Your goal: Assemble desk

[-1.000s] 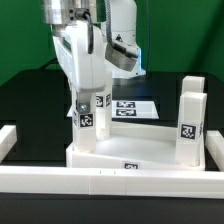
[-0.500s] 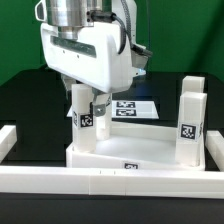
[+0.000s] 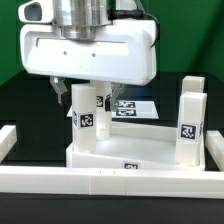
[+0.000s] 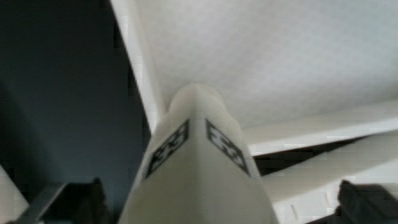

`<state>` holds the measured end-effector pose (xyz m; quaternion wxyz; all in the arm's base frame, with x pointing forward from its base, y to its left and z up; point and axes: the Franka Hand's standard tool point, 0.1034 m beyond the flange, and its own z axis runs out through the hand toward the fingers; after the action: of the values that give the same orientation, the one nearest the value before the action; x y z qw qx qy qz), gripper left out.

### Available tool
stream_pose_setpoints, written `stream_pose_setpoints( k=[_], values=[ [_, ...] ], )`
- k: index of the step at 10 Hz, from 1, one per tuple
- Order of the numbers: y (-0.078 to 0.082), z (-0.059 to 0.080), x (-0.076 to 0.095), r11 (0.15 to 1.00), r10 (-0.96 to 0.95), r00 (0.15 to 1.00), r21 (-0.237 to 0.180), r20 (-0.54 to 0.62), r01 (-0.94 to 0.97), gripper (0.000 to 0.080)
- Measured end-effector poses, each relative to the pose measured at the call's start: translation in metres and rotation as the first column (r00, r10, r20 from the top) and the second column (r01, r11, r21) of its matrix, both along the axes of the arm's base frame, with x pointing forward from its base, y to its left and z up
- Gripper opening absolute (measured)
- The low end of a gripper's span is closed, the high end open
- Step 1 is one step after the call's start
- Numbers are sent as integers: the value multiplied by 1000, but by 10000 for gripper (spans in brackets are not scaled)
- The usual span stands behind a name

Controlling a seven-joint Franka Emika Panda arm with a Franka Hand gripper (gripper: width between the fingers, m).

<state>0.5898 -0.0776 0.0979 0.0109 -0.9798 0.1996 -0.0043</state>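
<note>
White tabletop [image 3: 120,152] partly hidden, four legs visible (one [image 3: 87,115] under the arm), gripper [image 3: 85,92] fingers spread wide, holding nothing.

tagged white leg [image 4: 196,150], tabletop [image 4: 267,60] beyond

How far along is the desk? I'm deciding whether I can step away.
Looks done: four legs stand upright on the tabletop, including the right front leg.
In hand: the end effector straddles the left front leg, open and not gripping it.
Left: the pictures don't show whether every leg is fully seated, so that needs checking. No loose parts are in view.
</note>
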Motion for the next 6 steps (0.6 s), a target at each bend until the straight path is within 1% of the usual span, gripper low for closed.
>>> stream_pose_setpoints(
  k=[1, 3, 4, 6],
  values=[
    [0, 0, 0, 997, 82, 997, -3, 1, -82, 648],
    [0, 0, 0, 964, 264, 964, -9, 2, -264, 648],
    [-2, 0, -1, 923, 385, 923, -20, 0, -385, 648],
    [-4, -1, -1, 864, 502, 865, -30, -2, -502, 648]
  ],
)
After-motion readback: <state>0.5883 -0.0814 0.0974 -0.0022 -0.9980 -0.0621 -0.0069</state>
